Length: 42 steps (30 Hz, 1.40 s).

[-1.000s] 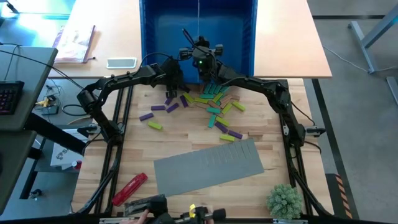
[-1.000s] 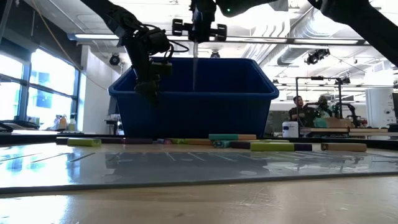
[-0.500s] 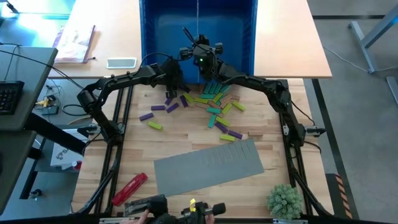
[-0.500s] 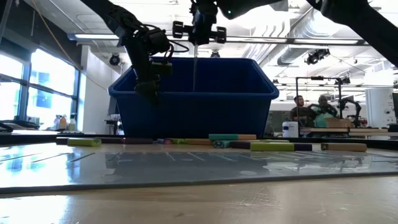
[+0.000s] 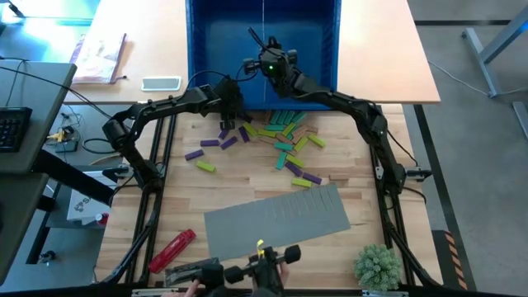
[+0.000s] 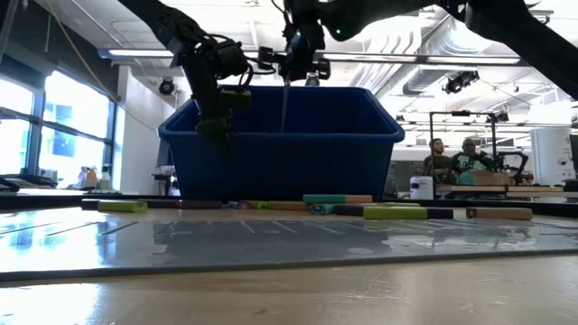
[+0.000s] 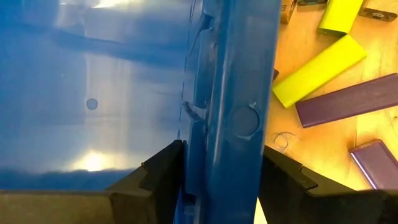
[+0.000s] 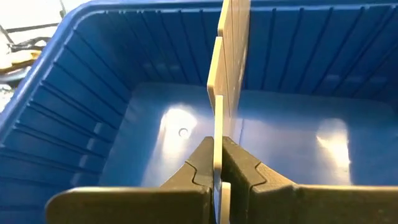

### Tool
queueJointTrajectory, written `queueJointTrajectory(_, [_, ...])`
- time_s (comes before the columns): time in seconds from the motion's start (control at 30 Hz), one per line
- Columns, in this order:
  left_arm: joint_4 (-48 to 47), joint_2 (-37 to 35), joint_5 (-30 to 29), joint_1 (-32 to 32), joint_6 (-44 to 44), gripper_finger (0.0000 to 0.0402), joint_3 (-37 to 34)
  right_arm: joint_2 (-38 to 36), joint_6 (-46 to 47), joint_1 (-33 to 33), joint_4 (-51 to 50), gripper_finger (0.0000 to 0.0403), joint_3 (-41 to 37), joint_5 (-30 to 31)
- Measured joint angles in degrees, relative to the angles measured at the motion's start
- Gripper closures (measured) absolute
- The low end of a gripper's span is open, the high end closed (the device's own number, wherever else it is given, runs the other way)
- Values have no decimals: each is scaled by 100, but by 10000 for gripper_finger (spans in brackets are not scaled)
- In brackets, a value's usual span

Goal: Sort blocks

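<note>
Jaws of the right gripper (image 8: 217,163) pinch a thin pale divider panel (image 8: 227,68) above the blue bin (image 5: 198,49); the left gripper (image 7: 217,180) straddles the bin's near wall, fingers spread around it. Blocks (image 5: 285,136) lie scattered on the tabletop beside that wall. They look light, stiff and smooth, best gripped across the narrow sides. Open wood lies toward the grey mat (image 5: 276,219).

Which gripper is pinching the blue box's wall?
The left gripper: its two fingers sit on either side of the blue bin's wall. The right gripper instead holds a thin flat panel over the bin.
</note>
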Motion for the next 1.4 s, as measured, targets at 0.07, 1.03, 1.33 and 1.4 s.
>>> queueJointTrajectory(0.07, [4, 0, -4, 0, 0, 243, 0, 59, -19, -66, -29, 403, 0, -146])
queueJointTrajectory(1.03, [-68, 11, 36, 7, 18, 243, -13, 926, -238, -285, 109, 403, 15, -32])
queueJointTrajectory(1.33, [-71, 15, 28, 9, 4, 243, -13, 926, -33, -319, -5, 403, 9, -27])
queueJointTrajectory(1.4, [-67, 15, 20, 9, 4, 243, -11, 926, -26, -357, -16, 403, 9, -115])
